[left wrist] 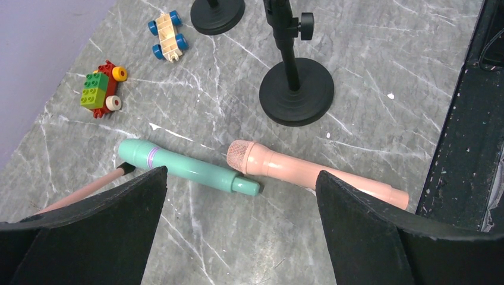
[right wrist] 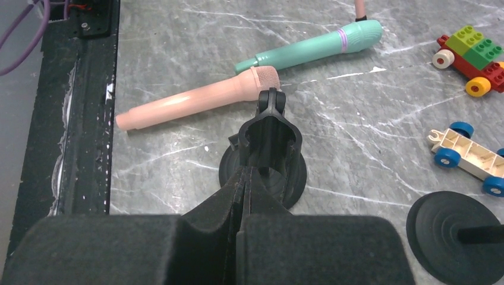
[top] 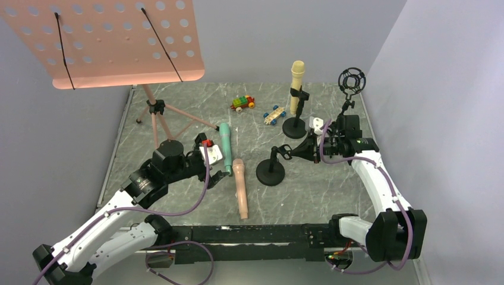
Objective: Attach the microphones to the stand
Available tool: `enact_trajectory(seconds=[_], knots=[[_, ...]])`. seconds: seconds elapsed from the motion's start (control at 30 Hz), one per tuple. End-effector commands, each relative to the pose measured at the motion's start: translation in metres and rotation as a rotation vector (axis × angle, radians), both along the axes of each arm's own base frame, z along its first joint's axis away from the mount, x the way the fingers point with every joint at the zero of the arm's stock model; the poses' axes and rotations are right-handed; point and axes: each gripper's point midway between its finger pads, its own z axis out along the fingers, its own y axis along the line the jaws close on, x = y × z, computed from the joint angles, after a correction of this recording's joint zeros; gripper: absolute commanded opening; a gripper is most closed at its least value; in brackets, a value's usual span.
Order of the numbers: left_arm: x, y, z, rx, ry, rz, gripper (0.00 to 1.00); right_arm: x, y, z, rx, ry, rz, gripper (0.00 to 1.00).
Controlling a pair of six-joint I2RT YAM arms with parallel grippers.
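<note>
The pale yellow microphone (top: 298,83) stands upright in a clip stand (top: 294,127) at the back. The mint-green microphone (top: 226,145) and the peach-pink microphone (top: 241,187) lie flat on the table, end to end. My left gripper (top: 221,167) is open and empty, hovering over where they meet; the green one (left wrist: 178,166) and pink one (left wrist: 309,172) show between its fingers. My right gripper (top: 299,152) is shut, its tips (right wrist: 246,169) right against the clip (right wrist: 270,133) of the empty round-base stand (top: 270,172). Whether it pinches the clip is hidden.
A peach music stand (top: 119,41) on a tripod (top: 156,113) stands at the back left. Two toy cars (top: 242,103) (top: 274,114) sit at the back centre. A shock-mount stand (top: 351,80) stands at the back right. Grey walls close in the table.
</note>
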Motion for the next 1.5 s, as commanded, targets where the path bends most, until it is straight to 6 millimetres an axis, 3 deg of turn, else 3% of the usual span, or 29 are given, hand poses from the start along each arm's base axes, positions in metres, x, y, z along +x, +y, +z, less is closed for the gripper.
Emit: enact_trajectory(seconds=[0.0, 0.57, 0.83, 1.23, 1.47], knots=[[0.003, -0.001, 0.016, -0.021, -0.035, 0.002, 0.99, 0.009, 0.003, 0.005, -0.012, -0.051, 0.007, 0.0], [0.004, -0.003, 0.01, -0.014, -0.022, 0.0, 0.99, 0.015, -0.002, 0.001, -0.012, -0.071, -0.1, 0.0], [0.006, -0.001, 0.008, -0.009, -0.028, 0.017, 0.99, 0.01, -0.005, 0.018, 0.047, -0.085, -0.062, 0.0], [0.008, 0.0, 0.007, -0.007, -0.029, 0.025, 0.99, 0.022, -0.008, 0.015, 0.012, -0.092, -0.067, 0.0], [0.008, 0.001, 0.009, -0.014, -0.036, 0.033, 0.99, 0.019, 0.002, 0.003, 0.001, -0.054, -0.002, 0.0]])
